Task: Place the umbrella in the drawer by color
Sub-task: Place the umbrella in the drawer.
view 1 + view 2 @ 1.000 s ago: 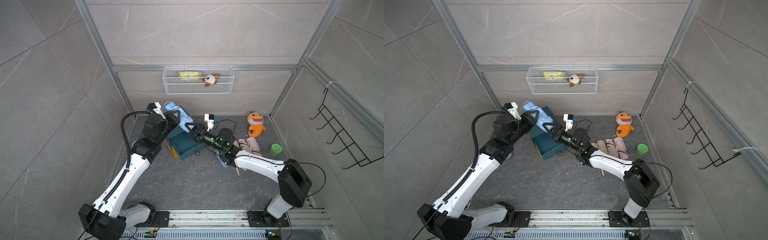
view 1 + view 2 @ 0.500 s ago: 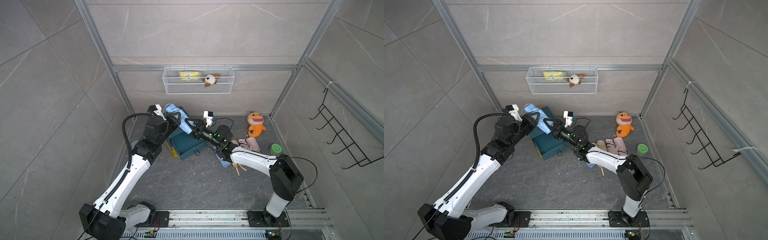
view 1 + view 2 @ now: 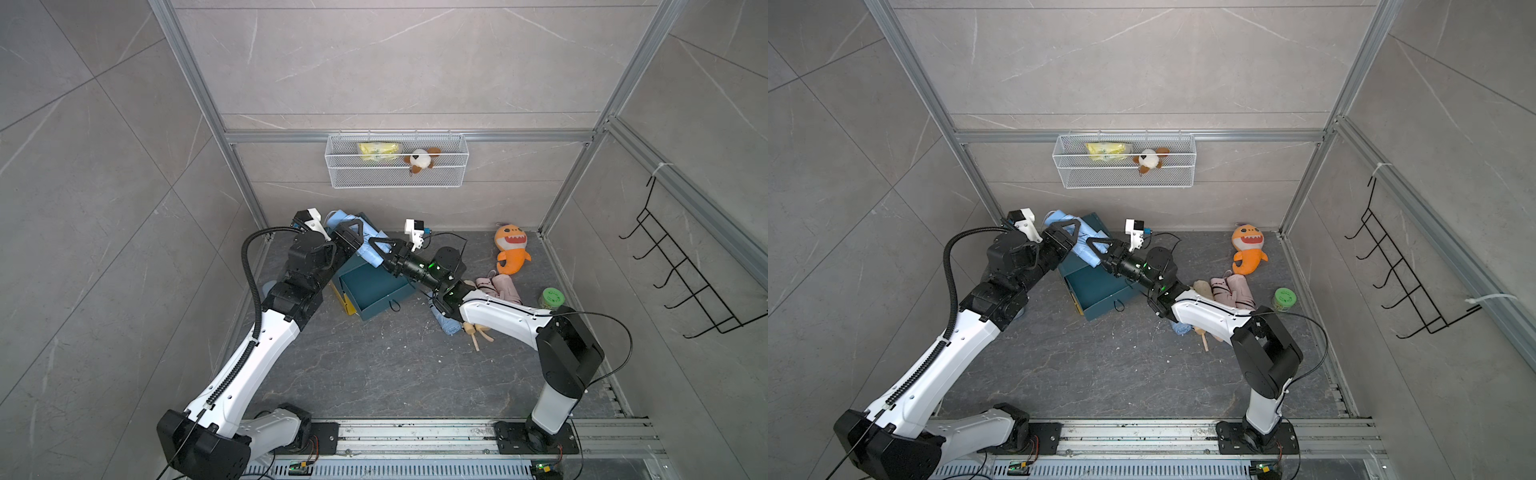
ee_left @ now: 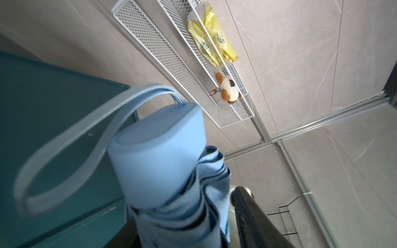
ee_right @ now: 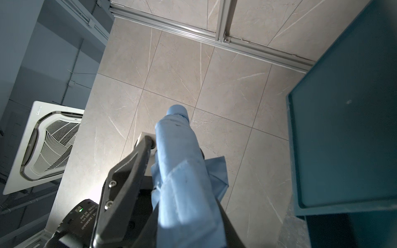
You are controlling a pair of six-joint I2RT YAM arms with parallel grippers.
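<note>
A: What do both top views show?
B: The blue umbrella (image 3: pixel 372 253) (image 3: pixel 1086 245) up over the open teal drawer (image 3: pixel 384 309), with the left pincer (image 3: pixel 353 232) and right pincer (image 3: pixel 376 247) around it.
A: And the left wrist view?
B: The umbrella's strap (image 4: pixel 64 146) and a yellow bag (image 4: pixel 210 38) with green writing, too blurry to read. Is the left pincer squeezing? I cannot tell.
A: Right wrist view?
B: A motor label (image 5: pixel 84 221) says "DAMIAO" — and this pincer is clamped on the umbrella.

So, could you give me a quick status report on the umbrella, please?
Right claw shut on blue umbrella. Left claw around its handle end; cannot tell if it is squeezing. Umbrella in the air by the open teal drawer; nothing seen blocking.
</note>
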